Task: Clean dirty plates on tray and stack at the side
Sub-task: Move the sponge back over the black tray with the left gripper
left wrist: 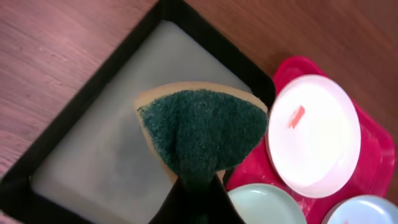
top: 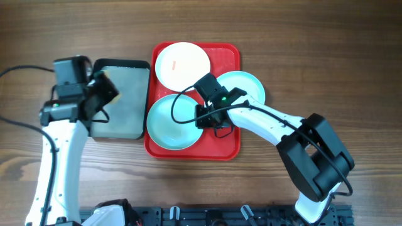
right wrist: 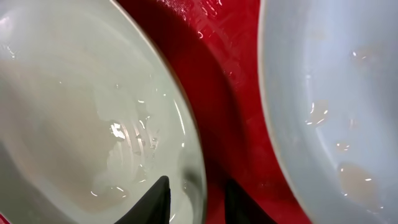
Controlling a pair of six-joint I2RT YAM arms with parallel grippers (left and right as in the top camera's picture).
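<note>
The red tray (top: 229, 135) holds three plates. The white plate (top: 182, 64) at its back has an orange smear; it also shows in the left wrist view (left wrist: 314, 134). A light blue plate (top: 166, 122) lies at the front left and looks wet in the right wrist view (right wrist: 74, 112). A second light blue plate (top: 248, 85) lies at the right (right wrist: 336, 93). My right gripper (top: 203, 117) is open, its fingers (right wrist: 198, 200) astride the front-left plate's rim. My left gripper (top: 100, 94) is shut on a green and yellow sponge (left wrist: 202, 127) above the grey tray.
A black-rimmed grey tray (top: 122, 107) sits on the wooden table just left of the red tray; it fills much of the left wrist view (left wrist: 93, 143). Water drops lie on the red tray floor (right wrist: 217, 81) between the two blue plates.
</note>
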